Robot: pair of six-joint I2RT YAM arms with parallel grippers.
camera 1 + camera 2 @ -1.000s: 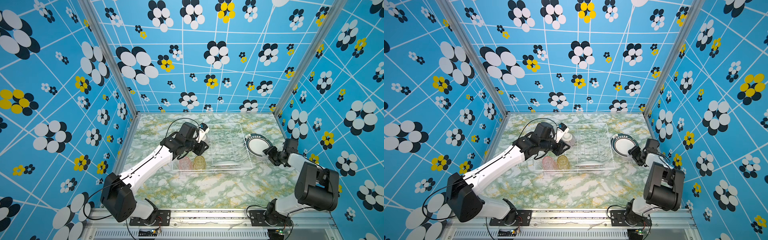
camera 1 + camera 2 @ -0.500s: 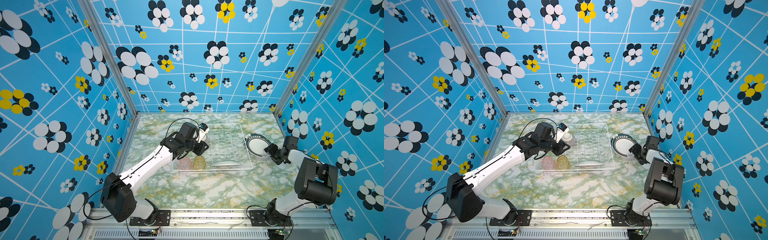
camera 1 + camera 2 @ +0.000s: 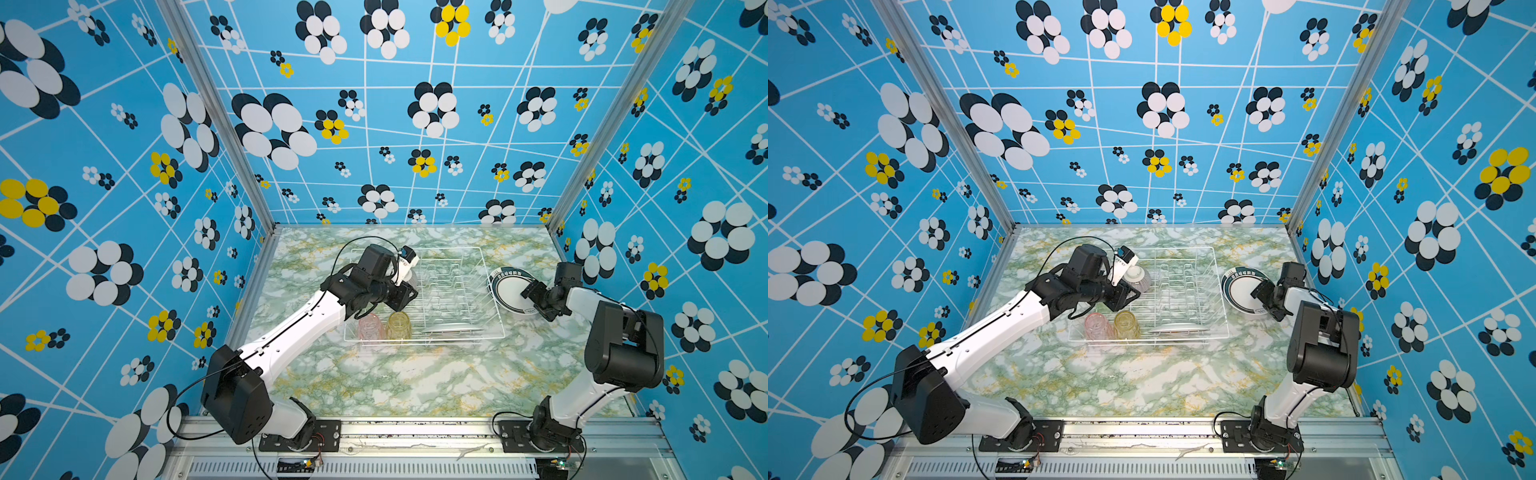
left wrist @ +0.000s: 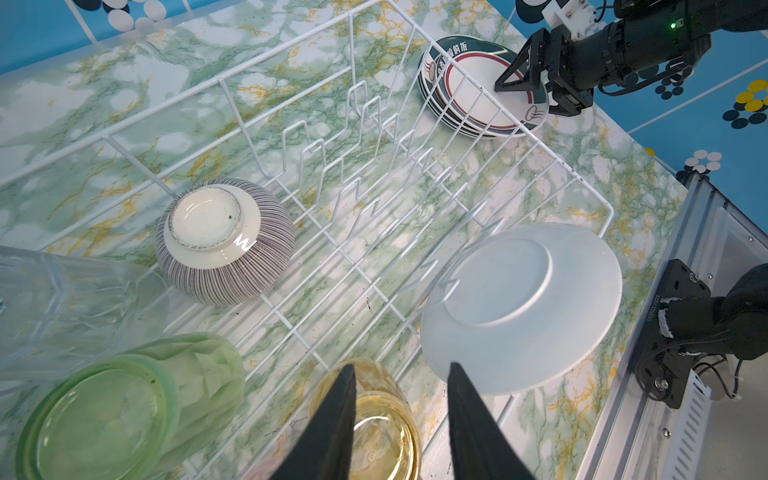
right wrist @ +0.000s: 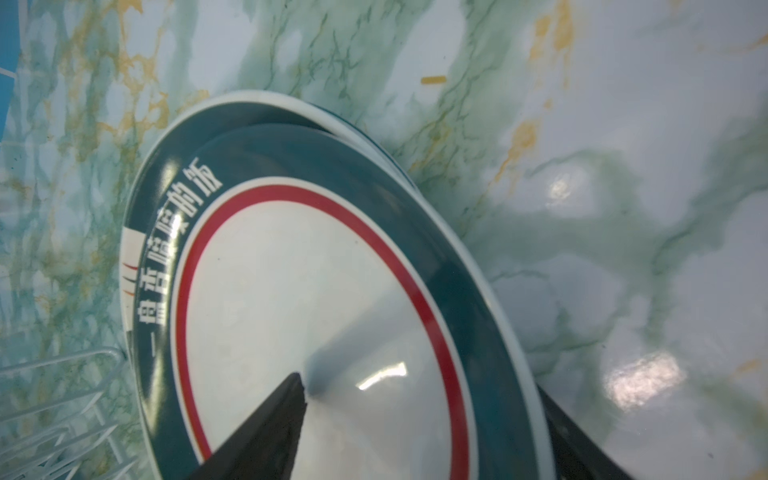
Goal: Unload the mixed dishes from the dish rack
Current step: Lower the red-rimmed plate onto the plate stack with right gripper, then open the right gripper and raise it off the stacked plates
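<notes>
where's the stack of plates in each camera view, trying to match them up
In a top view: plate stack on the table, just right of the dish rack.
In a top view: plate stack, also just right of the rack.
Left wrist view: plate stack outside the rack, seen through its wires.
Right wrist view: plate stack close up, filling the middle.
Shared landmark: the white wire rack; some of its wires show beside the stack in the right wrist view too.

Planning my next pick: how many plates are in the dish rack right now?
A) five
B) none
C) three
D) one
D: a single plate, underside showing, sits in the dish rack, while the other plates are stacked on the table beside it.
</notes>
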